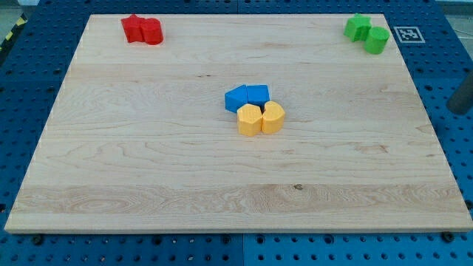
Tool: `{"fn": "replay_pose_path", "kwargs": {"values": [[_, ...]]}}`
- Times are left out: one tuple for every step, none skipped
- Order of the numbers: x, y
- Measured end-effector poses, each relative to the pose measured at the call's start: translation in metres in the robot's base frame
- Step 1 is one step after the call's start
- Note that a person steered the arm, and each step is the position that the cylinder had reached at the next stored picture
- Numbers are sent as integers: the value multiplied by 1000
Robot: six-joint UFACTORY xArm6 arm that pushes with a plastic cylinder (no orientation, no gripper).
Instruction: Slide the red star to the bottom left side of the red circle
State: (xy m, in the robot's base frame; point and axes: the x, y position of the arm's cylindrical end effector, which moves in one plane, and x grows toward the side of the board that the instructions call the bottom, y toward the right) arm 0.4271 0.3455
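Camera view: bench [148, 170], landmark red circle [152, 32] at its top-left corner. Red star [133, 28] touches the circle's left side. Blue pair [247, 97] and yellow pair [261, 118] lie well right and below; green pair [367, 33] far right. My tip shows dark at the view's right edge.

red circle [152, 32] touching red star [133, 28], bare board [148, 148] below

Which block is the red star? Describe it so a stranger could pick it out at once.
Start at the wooden board and go to its corner at the view's top left, where two red blocks touch. The red star is the one nearer the view's left edge, with pointed arms. Its neighbour, the red circle, is a smooth round cylinder. My tip shows at the view's right edge.
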Motion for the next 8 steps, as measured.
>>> {"fn": "replay_pose_path", "kwargs": {"values": [[-55, -11], [-69, -62], [-70, -140], [-93, -216], [-120, -289], [-159, -349], [-195, -398], [-218, -472]]}}
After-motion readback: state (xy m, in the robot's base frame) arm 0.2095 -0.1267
